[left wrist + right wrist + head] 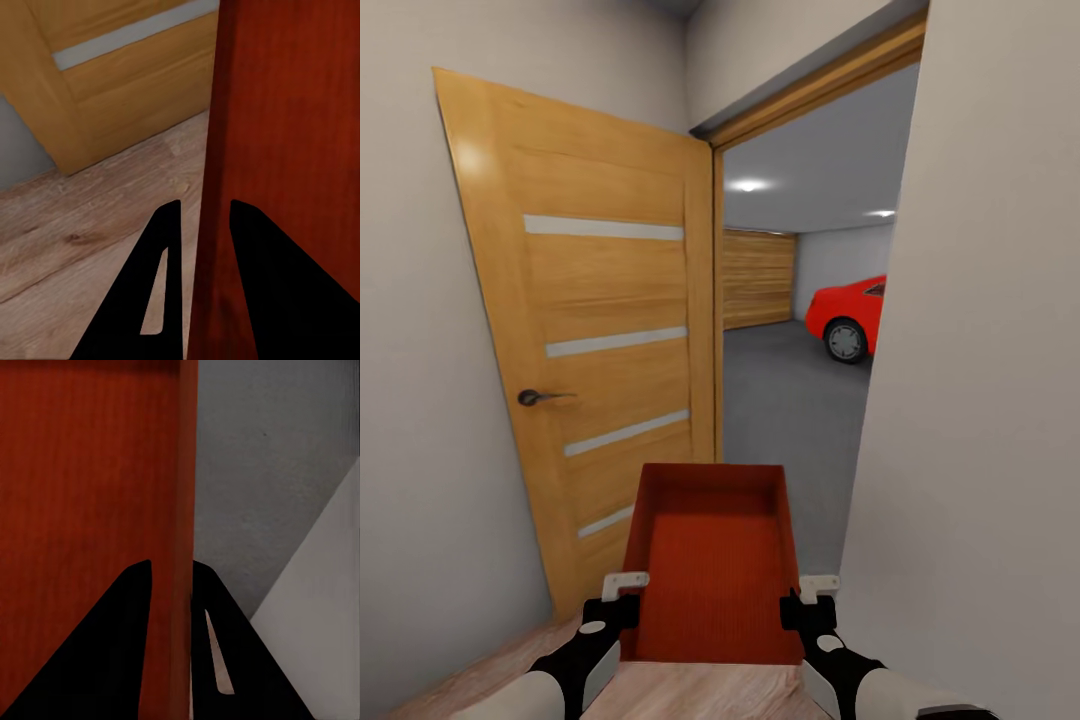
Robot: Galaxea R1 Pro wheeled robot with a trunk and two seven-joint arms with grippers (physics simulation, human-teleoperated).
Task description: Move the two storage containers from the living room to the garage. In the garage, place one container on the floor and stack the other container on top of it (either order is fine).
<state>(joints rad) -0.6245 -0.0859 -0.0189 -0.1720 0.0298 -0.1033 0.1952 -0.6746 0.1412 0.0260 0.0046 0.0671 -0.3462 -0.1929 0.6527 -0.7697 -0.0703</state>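
I hold one orange-red storage container level in front of me, above the wood-plank floor just short of a doorway. My left gripper is shut on its left wall, and in the left wrist view the black fingers straddle that thin wall. On the opposite wall my right gripper is shut, its fingers on either side of the wall. Through the doorway lies the garage with its dark grey floor.
An open wooden door with pale slats and a dark handle stands at the left of the doorway. A pale wall edges it on the right. Inside the garage are a red car and a slatted wooden panel door.
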